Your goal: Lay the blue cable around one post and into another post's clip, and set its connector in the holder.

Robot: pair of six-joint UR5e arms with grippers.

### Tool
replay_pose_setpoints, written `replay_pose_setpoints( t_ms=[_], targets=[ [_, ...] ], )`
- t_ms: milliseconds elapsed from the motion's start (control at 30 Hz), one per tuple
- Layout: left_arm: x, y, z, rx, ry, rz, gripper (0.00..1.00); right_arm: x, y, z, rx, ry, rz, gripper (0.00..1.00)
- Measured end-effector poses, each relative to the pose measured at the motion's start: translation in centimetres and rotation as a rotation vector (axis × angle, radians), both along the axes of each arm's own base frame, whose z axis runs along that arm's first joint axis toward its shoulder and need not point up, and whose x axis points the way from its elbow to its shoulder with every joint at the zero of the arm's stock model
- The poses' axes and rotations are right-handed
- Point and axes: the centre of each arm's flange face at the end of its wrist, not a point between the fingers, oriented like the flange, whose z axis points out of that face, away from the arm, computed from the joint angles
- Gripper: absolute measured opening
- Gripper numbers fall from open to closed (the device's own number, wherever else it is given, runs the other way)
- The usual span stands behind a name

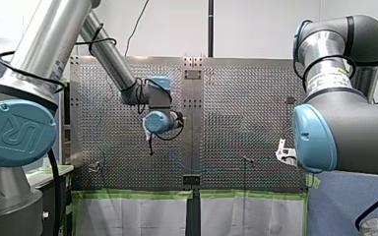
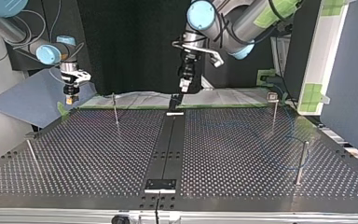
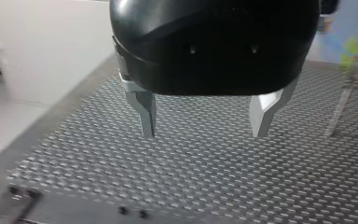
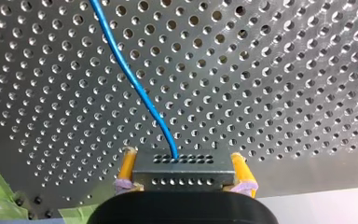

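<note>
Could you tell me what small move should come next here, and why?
Probably move my left gripper to the left, away from the middle seam: my right gripper's yellow pads are shut on the connector, the blue cable runs off across the holes, and my left gripper hangs open and empty.

Left arm reaches in, wrist bent down. Left gripper black, metal fingers spread wide, hangs above middle of table edge nearest arms. Right gripper, yellow pads, clamped on connector by table corner.
</note>
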Motion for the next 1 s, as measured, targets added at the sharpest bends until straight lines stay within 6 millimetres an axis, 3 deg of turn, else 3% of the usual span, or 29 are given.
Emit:
replay_pose_setpoints(
  t_ms=[367, 1000],
  targets=[
    [-3.0, 2.2, -3.4, 0.057, 0.078, 0.004, 1.00, -0.4, 0.2, -0.3, 0.018, 0.029, 0.010, 0.00],
    [-8.4, 5.7, -7.6, 0.067, 0.142, -0.035, 1.00, -0.1, 0.4, -0.3, 0.026, 0.031, 0.057, 0.00]
  ],
)
